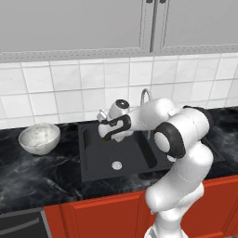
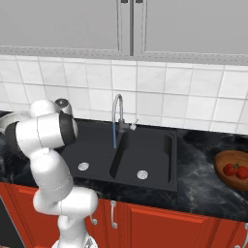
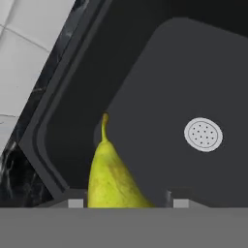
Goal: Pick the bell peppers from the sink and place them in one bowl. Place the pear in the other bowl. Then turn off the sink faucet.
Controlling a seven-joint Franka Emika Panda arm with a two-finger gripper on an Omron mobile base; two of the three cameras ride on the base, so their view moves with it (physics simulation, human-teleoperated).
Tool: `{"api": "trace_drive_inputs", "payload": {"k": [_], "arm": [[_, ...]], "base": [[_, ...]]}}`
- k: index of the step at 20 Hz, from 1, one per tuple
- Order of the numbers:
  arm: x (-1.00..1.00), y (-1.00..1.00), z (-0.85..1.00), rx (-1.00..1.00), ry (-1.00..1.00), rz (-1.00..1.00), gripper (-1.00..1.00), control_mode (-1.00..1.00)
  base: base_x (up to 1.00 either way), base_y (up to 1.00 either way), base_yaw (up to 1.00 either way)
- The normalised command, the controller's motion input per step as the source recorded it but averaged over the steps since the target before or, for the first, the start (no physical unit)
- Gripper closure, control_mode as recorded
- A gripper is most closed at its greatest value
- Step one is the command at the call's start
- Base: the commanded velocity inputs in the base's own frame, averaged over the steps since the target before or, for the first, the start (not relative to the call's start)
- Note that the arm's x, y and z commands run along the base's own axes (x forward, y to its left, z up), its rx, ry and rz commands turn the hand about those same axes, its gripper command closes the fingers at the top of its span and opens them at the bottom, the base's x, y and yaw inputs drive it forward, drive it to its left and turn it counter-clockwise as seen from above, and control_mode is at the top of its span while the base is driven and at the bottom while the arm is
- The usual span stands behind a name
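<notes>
The pincer (image 3: 125,201) grips the pear (image 3: 110,177) over the sink (image 1: 100,165); two bell peppers (image 2: 235,170) sit in one bowl (image 2: 224,180), the faucet (image 2: 116,120) runs.

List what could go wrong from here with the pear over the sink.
1. The yellow-green pear sits between the gripper fingertips above the matte black sink; a loose hold could drop it back in.
2. Water runs from the silver gooseneck faucet, so the fruit may be slippery.
3. The white speckled bowl stands left on the counter; the sink rim could clip the swing.
</notes>
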Motion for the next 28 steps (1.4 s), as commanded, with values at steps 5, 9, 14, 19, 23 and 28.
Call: {"api": "trace_drive_inputs", "payload": {"k": [5, 9, 14, 19, 23, 28], "arm": [[-0.36, 0.00, 0.71, 0.09, -0.09, 0.00, 1.00, -1.00], [-0.31, 0.00, 0.68, 0.11, 0.00, 0.02, 1.00, -1.00], [-0.26, 0.04, 0.57, 0.08, 0.00, 0.06, 1.00, -1.00], [-0.25, 0.26, 0.18, 0.00, 0.00, 0.15, 1.00, -1.00], [-0.16, 0.44, 0.02, 0.00, 0.00, 0.19, 1.00, -1.00], [-0.14, 0.45, 0.06, 0.00, 0.00, 0.18, 1.00, -1.00]], "base": [[0.00, 0.00, 0.00], [0.00, 0.00, 0.00], [0.00, 0.00, 0.00], [0.00, 0.00, 0.00], [0.00, 0.00, 0.00], [0.00, 0.00, 0.00]]}}
